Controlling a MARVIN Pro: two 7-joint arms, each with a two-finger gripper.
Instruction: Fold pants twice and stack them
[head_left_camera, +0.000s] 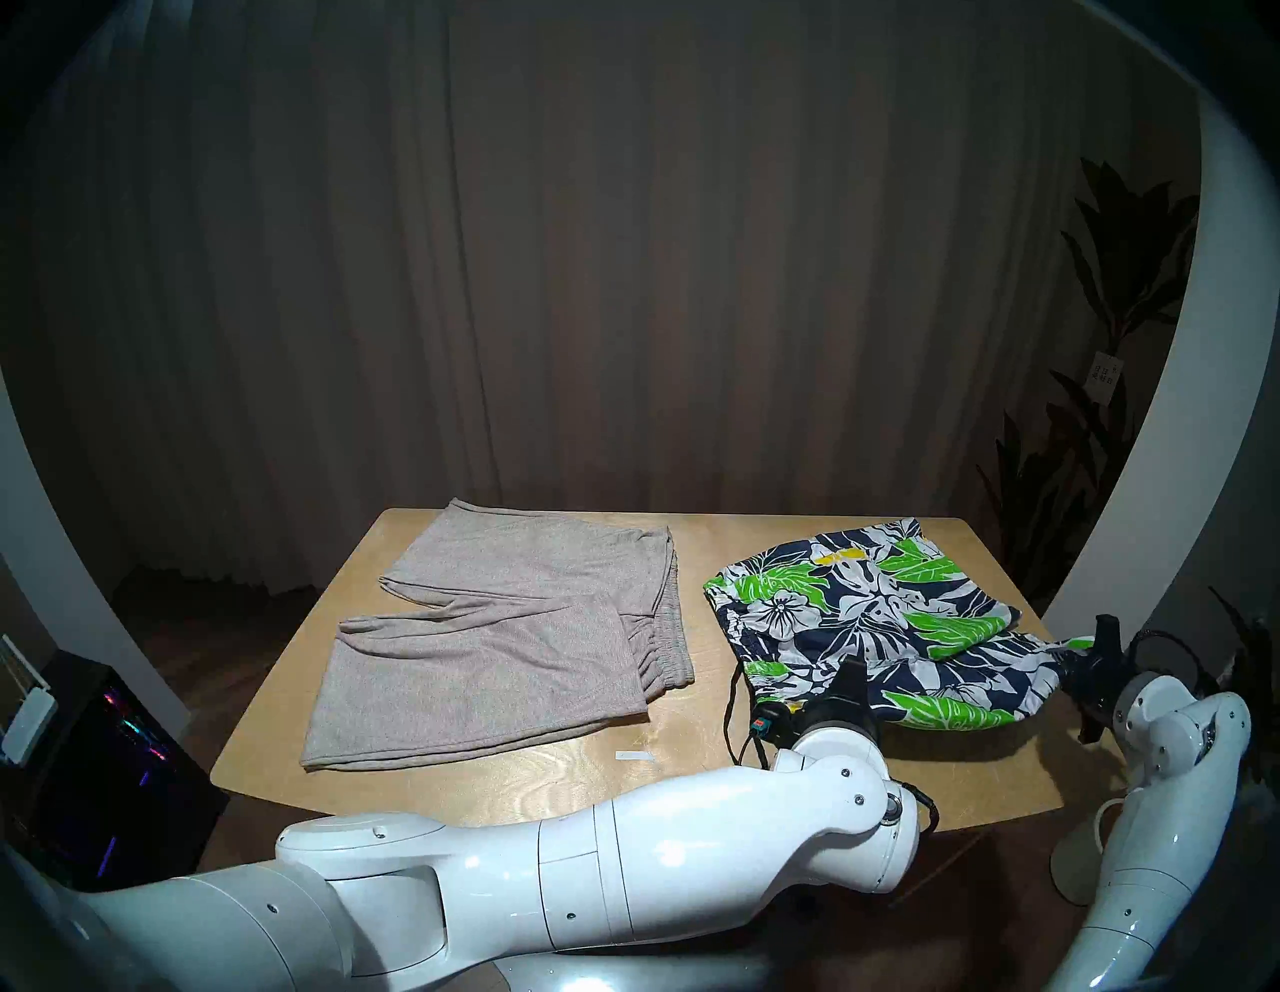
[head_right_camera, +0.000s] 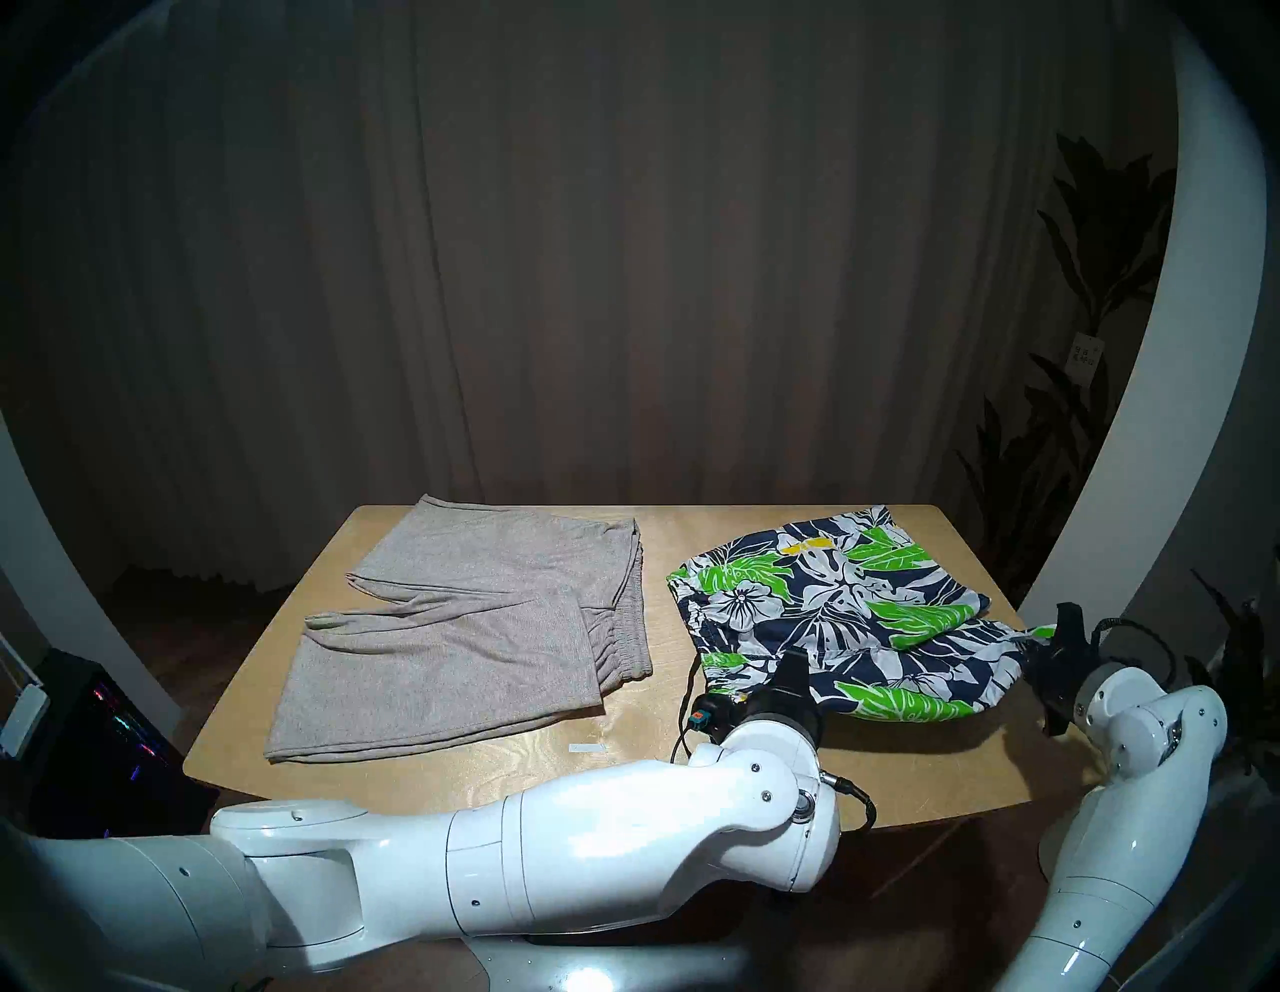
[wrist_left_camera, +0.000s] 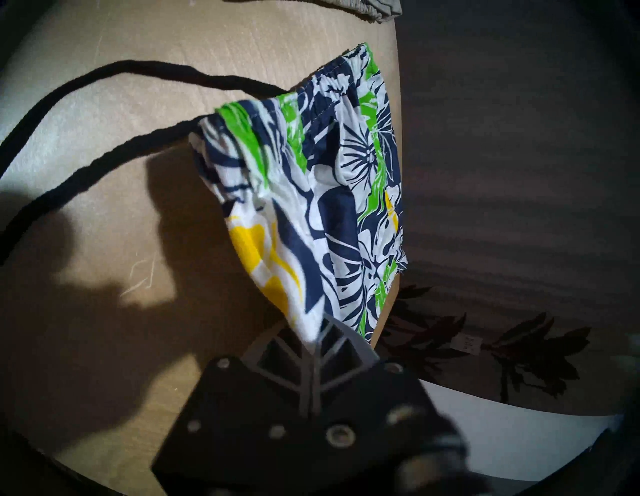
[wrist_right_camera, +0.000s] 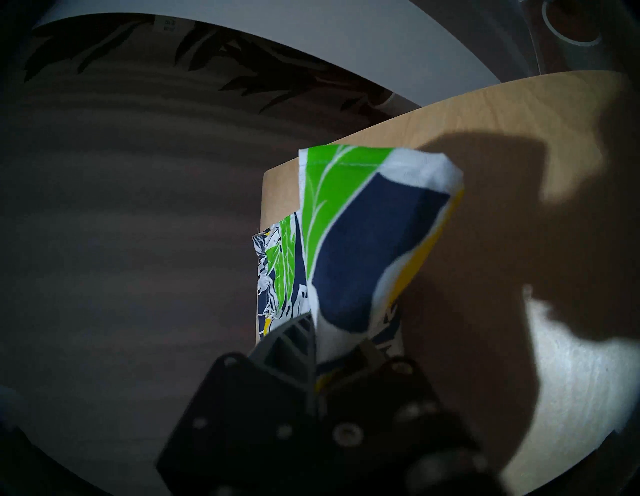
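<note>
Fabric pinched at both near corners: the left gripper (wrist_left_camera: 313, 341) has its fingers clamped on the waistband end of the navy, white, green and yellow floral shorts (head_left_camera: 866, 616), and the right gripper (wrist_right_camera: 320, 350) is clamped on a hem corner of the same garment. Two grips, one at each end of the near edge, so the cloth comes up as a straight line and can be carried over toward the table's far edge (my reading: the first fold of this pair is in hand). The shorts lie on the right half of the light wooden table (head_left_camera: 485, 783), their near edge raised off the wood. Their black drawstring (wrist_left_camera: 104, 74) trails loose across the tabletop and could snag. On the left half, a narrow gap away, the plain grey-beige knit pants (head_left_camera: 485, 644) rest flat, waistband toward the centre.
</note>
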